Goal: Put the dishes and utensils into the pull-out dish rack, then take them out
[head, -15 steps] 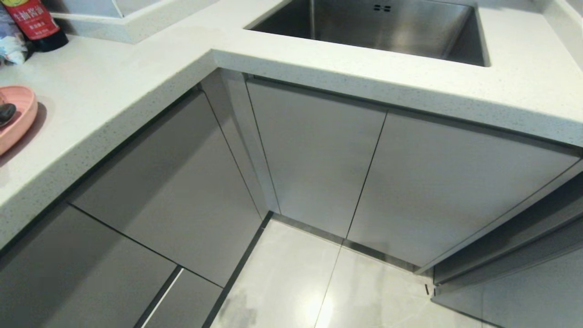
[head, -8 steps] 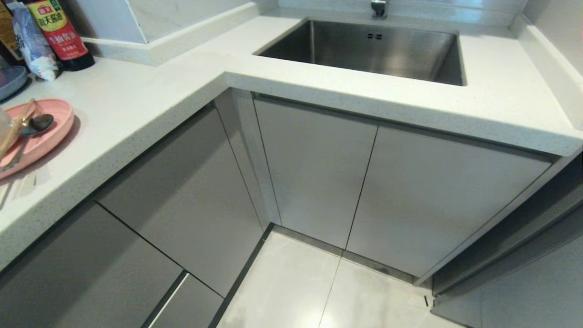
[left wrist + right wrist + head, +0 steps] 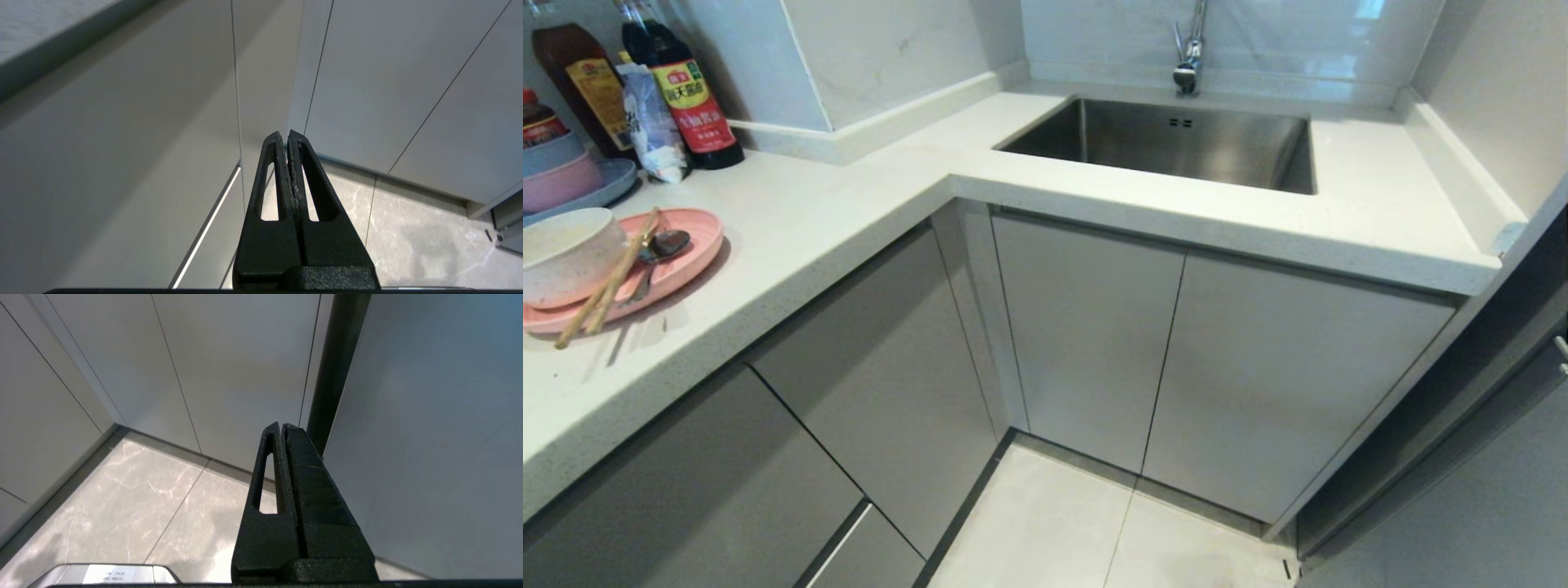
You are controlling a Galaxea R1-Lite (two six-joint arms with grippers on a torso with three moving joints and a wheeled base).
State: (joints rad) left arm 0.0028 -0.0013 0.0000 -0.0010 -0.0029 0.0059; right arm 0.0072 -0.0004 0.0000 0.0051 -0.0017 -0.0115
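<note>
On worktop [image 3: 792, 220]: pink plate [image 3: 690, 245], bowl [image 3: 564, 253], chopsticks [image 3: 605, 286], spoon [image 3: 658, 249] untouched; rack not visible, nothing loaded; left gripper [image 3: 287, 141] and right gripper [image 3: 282, 430] pressed together, empty, low by cabinets

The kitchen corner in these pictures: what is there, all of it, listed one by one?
pink plate: one, pink, on the counter's left arm.
cream bowl: one, cream-white, on the pink plate.
chopsticks: a pair, light wood, leaning across bowl and plate.
spoon: one, grey metal, on the plate beside the bowl.
stacked bowls: two, blue over pink, on a blue-grey plate behind.
sauce bottles: two or more, dark with red and yellow labels, by the wall.
sink: one, steel, under a tap.
cabinet fronts: several, grey, all closed, below the countertop.
left gripper: black, shut, facing the cabinets.
right gripper: black, shut, above the floor.
</note>
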